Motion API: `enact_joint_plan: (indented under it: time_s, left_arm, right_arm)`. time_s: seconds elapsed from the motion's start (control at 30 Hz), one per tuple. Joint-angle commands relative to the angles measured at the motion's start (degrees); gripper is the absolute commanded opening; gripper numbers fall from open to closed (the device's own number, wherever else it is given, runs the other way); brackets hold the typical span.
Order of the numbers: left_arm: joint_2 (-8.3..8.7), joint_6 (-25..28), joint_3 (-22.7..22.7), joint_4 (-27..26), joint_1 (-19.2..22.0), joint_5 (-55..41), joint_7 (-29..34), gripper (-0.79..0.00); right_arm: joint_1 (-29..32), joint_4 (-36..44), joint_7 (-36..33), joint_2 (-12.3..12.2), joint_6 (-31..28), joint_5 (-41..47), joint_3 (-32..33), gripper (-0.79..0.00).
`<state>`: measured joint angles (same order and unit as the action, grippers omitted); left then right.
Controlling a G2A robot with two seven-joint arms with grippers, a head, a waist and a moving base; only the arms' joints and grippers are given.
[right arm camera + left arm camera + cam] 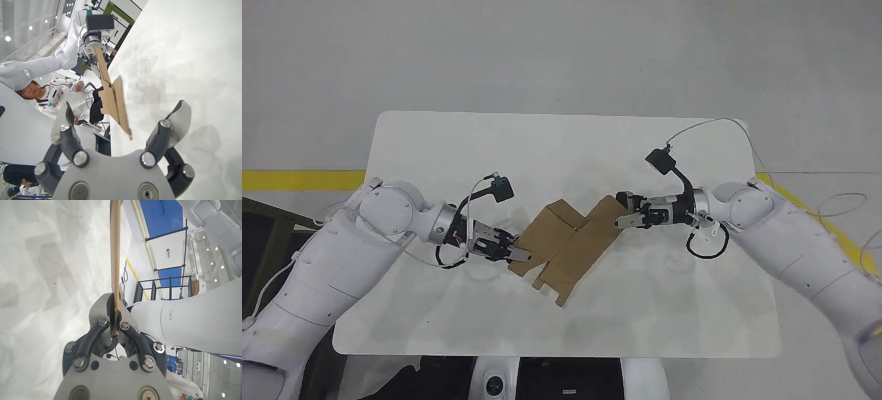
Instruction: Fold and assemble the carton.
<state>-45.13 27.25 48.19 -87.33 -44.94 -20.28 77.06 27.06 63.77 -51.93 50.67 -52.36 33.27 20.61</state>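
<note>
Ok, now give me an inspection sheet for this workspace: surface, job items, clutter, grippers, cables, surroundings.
Surface: white table, a few tiny dark specks.
Job's things: one flattened brown carton, mid-table, apparently lifted off the surface.
Clutter: nothing seen.
Grippers: left gripper, jaws shut on one end of the carton; right gripper, jaws open at the opposite end, not clamping.
Cables: grey cable arcs above the right arm; black cable loops at the left wrist.
Surroundings: grey floor with a yellow line; blue panels beyond the table.

Logo lettering [163, 211] – on blue wall panel [164, 224] – also adjoining white panel [174, 256]
</note>
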Motion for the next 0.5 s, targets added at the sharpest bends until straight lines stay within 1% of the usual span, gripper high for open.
enact_joint_plan:
  time_s: [0.0, 0.13, 0.23, 0.47]
  left_arm:
    - [0.24, 0.2, -1.3, 0.2, 0.8, -0.9, -0.2, -0.785]
    - [0.87, 0.5, -3.9, -0.1, 2.1, -2.2, -0.5, -0.785]
    - [1.43, 1.0, -5.5, -0.4, 2.8, -3.2, -1.0, -0.785]
    - [2.5, 2.1, -9.1, -0.8, 4.7, -3.4, -2.1, -0.785]
  right_arm:
    - [-0.2, -0.8, 0.6, -0.1, -0.7, -0.1, -0.5, 0.0]
    - [-0.8, -1.8, 2.1, -0.3, -2.1, -0.2, -2.4, 0.0]
    - [-1.5, -0.7, 2.1, -0.3, -2.1, 0.6, -4.7, 0.0]
    - [-3.5, 2.6, 1.7, -0.2, -1.7, 6.2, -9.9, 0.0]
